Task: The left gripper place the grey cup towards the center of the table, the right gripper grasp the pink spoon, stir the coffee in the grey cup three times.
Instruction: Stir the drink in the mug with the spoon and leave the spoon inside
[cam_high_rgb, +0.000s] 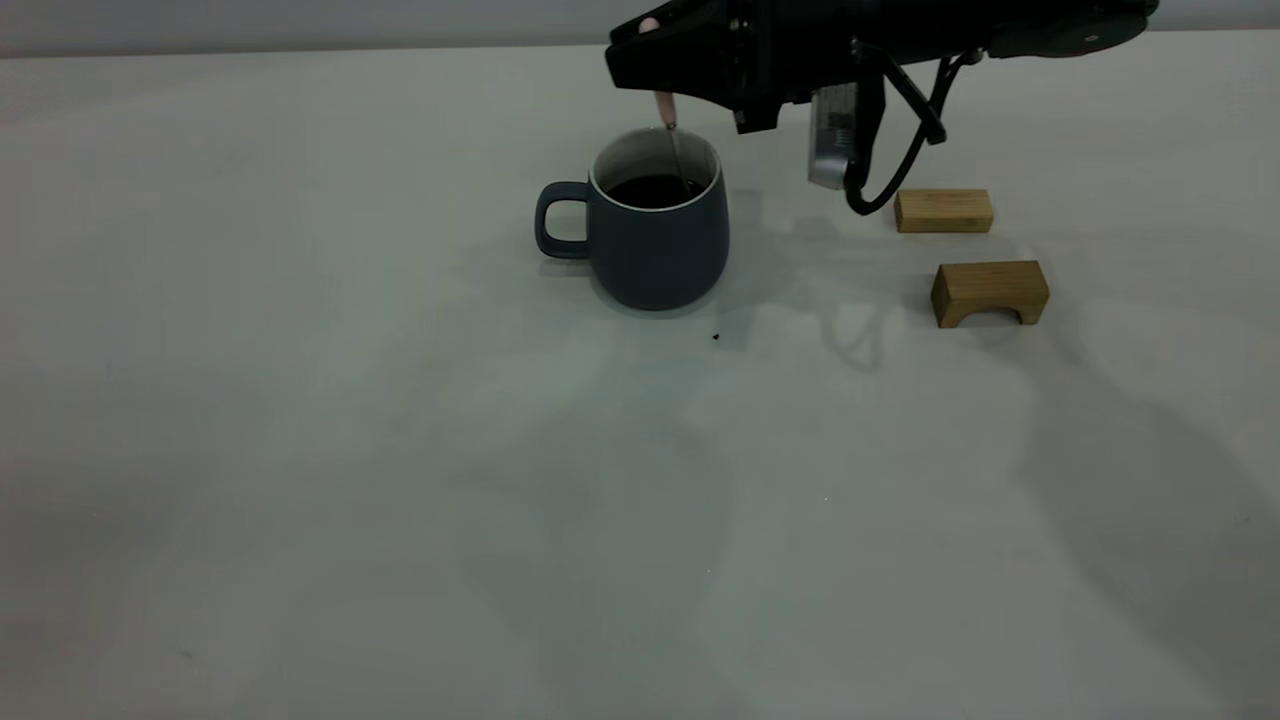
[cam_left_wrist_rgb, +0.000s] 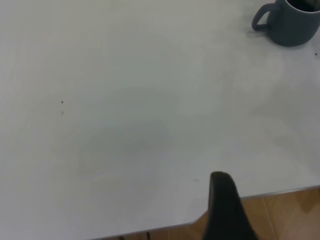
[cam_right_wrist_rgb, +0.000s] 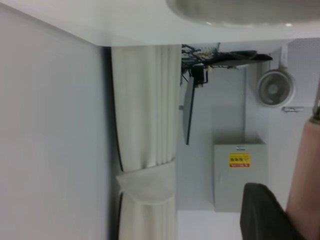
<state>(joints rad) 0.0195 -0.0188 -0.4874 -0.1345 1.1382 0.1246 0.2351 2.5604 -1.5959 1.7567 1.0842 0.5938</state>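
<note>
**Spoon in the cup, right arm overhead**

A broad pale grey-white table (cam_high_rgb: 300, 450) fills the scene. Toward the far centre stands the dark slate-grey mug (cam_high_rgb: 655, 235), loop handle to the left, dark coffee (cam_high_rgb: 655, 190) inside. Above it hangs the black right gripper (cam_high_rgb: 655, 65), its fingers clamped on the pale pink handle of the slim metal spoon (cam_high_rgb: 672, 130), bowl dipped in the coffee. To the right sit two wooden blocks (cam_high_rgb: 990, 290). The left gripper (cam_left_wrist_rgb: 227, 210) waits at the near table edge; fingers' state unclear. No writing is readable on the table.
</note>
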